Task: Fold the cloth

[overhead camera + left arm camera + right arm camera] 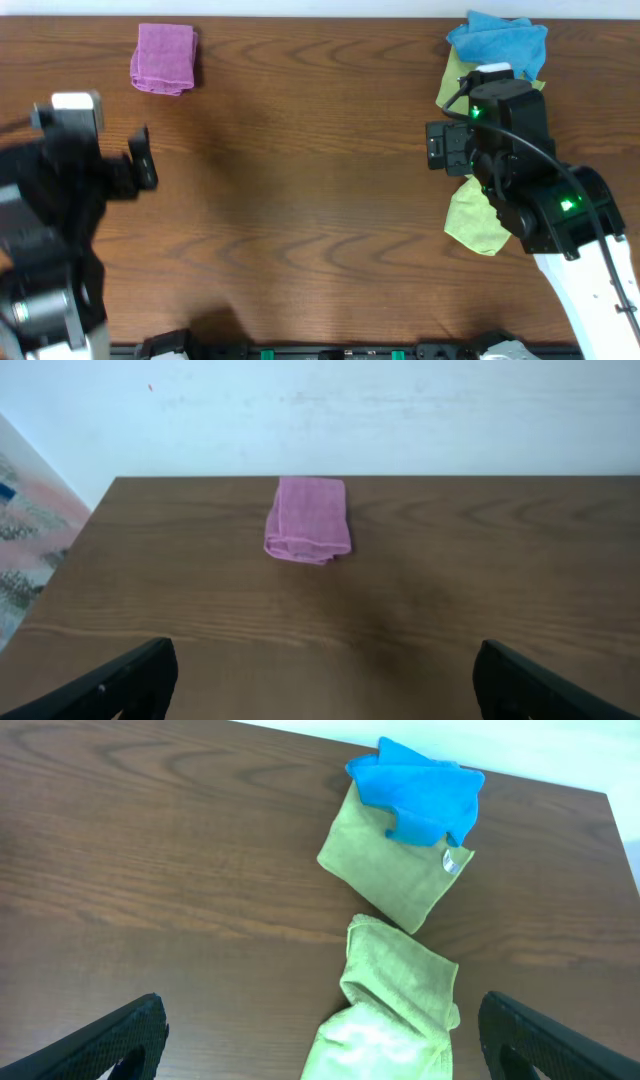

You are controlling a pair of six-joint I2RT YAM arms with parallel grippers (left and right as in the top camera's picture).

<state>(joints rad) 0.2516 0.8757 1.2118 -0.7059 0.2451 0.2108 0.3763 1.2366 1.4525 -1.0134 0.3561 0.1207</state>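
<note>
The cloth, as a spread purple square, is out of view. The only purple fabric showing is a small folded pad (164, 58) (308, 518), lying near the table's far left corner. My left gripper (88, 150) (320, 685) hovers open over bare wood, well short of that pad. My right gripper (482, 150) (320, 1040) is also open, its jaws wide apart above a crumpled yellow-green cloth (476, 216) (392, 1012) without touching it.
A blue cloth (497, 42) (418, 788) lies bunched on a second, folded yellow-green cloth (453, 82) (385, 868) at the far right corner. The wooden table (310, 190) ends at a pale wall behind; its left edge (62, 570) shows in the left wrist view.
</note>
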